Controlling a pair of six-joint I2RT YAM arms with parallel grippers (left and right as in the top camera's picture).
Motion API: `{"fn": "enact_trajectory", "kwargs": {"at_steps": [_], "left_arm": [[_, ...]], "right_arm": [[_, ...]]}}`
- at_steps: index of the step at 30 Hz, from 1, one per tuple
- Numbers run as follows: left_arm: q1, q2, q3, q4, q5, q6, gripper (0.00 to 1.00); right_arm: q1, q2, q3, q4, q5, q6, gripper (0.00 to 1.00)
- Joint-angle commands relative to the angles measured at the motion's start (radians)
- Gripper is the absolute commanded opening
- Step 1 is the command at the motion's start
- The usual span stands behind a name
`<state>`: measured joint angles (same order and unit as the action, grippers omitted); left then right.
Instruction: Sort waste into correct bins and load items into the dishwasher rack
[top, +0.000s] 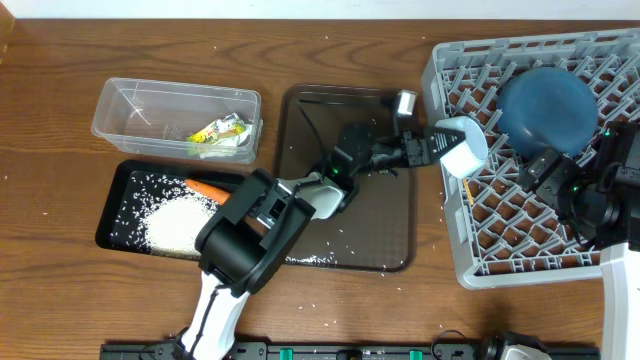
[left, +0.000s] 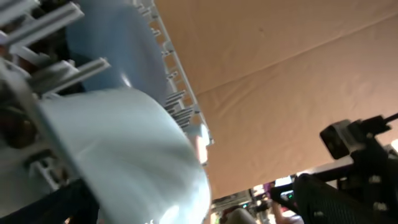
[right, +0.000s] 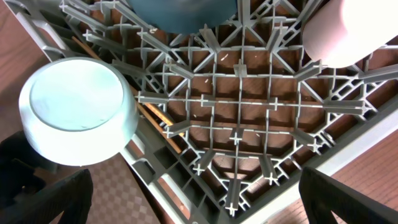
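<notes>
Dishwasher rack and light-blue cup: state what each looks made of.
The dishwasher rack: likely moulded grey plastic, matte; thin ribbed lattice of uniform colour. The light-blue cup: smooth, faintly glossy; soft highlights on its base suggest plastic or glazed ceramic, which one is unclear.

Table (top: 330, 50): wood, visible grain, low satin sheen.
Rack (right: 236, 118) under the right gripper (top: 545, 175): grey moulded plastic, matt, hard-edged ribs.
Light-blue cup (right: 78, 112) by the open left gripper (top: 440, 143): smooth, soft gloss; material cannot be told.
Dark-blue dish (top: 548, 108) ahead of the right gripper: smooth, dull finish.
Pink cup (right: 348, 31): smooth, matt.
Chopsticks (right: 158, 118) beneath the light-blue cup: bare wood.
Brown tray (top: 380, 220) behind the left gripper: smooth, faint sheen.
Tub (top: 130, 100) well behind the left gripper: clear glossy plastic. The wrappers (top: 220, 133) inside are crinkled and shiny.
Black tray (top: 105, 235): matt, holding grainy white rice (top: 175, 225).
</notes>
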<state>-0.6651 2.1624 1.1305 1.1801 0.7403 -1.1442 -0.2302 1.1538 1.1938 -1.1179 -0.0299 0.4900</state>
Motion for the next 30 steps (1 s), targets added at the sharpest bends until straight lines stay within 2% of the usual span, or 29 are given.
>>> {"fn": "enact_trajectory", "kwargs": {"at_steps": [1, 6, 11, 15, 20, 23, 25, 27, 29, 30], "left_arm": [[0.022, 0.011, 0.026, -0.012, 0.051, 0.036, 0.98], [0.034, 0.011, 0.026, -0.043, 0.072, 0.058, 0.98], [0.063, 0.011, 0.026, -0.184, 0.072, 0.078, 0.98], [0.110, -0.003, 0.026, -0.191, 0.077, 0.078, 0.98], [0.170, -0.085, 0.026, -0.193, 0.120, 0.080, 0.98], [0.208, -0.168, 0.026, -0.224, 0.166, 0.137, 0.98], [0.240, -0.249, 0.026, -0.368, 0.188, 0.213, 0.98], [0.278, -0.343, 0.026, -0.614, 0.174, 0.296, 0.98], [0.332, -0.465, 0.026, -0.909, 0.108, 0.442, 0.98], [0.356, -0.523, 0.026, -1.023, 0.063, 0.500, 0.98]], "right_arm": [[-0.019, -0.002, -0.001, 0.003, -0.004, 0.003, 0.99], [-0.019, -0.002, -0.001, 0.002, -0.004, 0.002, 0.99], [-0.019, -0.002, -0.001, -0.002, -0.004, 0.002, 0.99], [-0.019, -0.002, -0.001, 0.000, -0.003, -0.017, 0.99], [-0.019, -0.002, -0.001, 0.000, -0.004, -0.017, 0.99], [-0.019, -0.002, -0.001, 0.010, -0.006, -0.021, 0.99], [-0.018, -0.002, -0.001, 0.032, -0.080, -0.092, 0.99], [-0.014, -0.002, -0.001, 0.063, -0.265, -0.225, 0.99], [0.001, -0.004, -0.001, 0.092, -0.494, -0.348, 0.99], [0.011, -0.006, -0.001, 0.102, -0.547, -0.377, 0.99]]}}
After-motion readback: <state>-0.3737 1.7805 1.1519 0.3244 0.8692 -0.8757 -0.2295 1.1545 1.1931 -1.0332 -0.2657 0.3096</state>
